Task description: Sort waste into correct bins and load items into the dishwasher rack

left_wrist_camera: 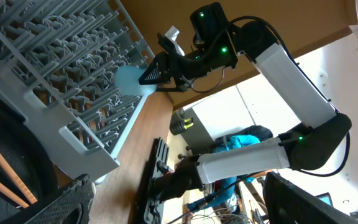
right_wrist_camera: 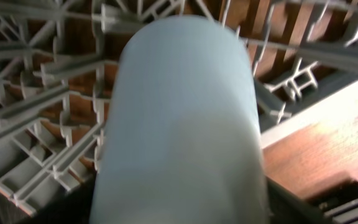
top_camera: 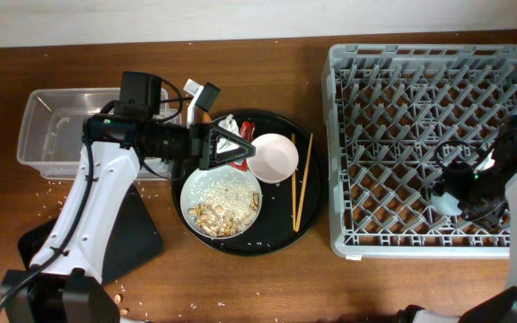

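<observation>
My left gripper (top_camera: pixel 227 149) is open and empty, high over the back of the round black tray, beside the red wrapper (top_camera: pixel 247 128) and the white tissue (top_camera: pixel 227 123). Its fingers also show spread wide in the left wrist view (left_wrist_camera: pixel 179 211). The white bowl (top_camera: pixel 274 157) stands just to its right. The grey plate (top_camera: pixel 223 202) holds rice and nut scraps. The chopsticks (top_camera: pixel 302 184) lie at the tray's right side. My right gripper (top_camera: pixel 445 199) is opening around the light-blue cup (right_wrist_camera: pixel 179 124) low inside the grey rack (top_camera: pixel 420 54). The cup also shows in the left wrist view (left_wrist_camera: pixel 129 81).
The clear tub (top_camera: pixel 56 135) stands at the back left. The black rectangular tray (top_camera: pixel 137 238) lies at the front left, partly under my left arm. Rice grains are scattered on the table near both. The round black tray (top_camera: pixel 281 235) sits beside the rack's left wall.
</observation>
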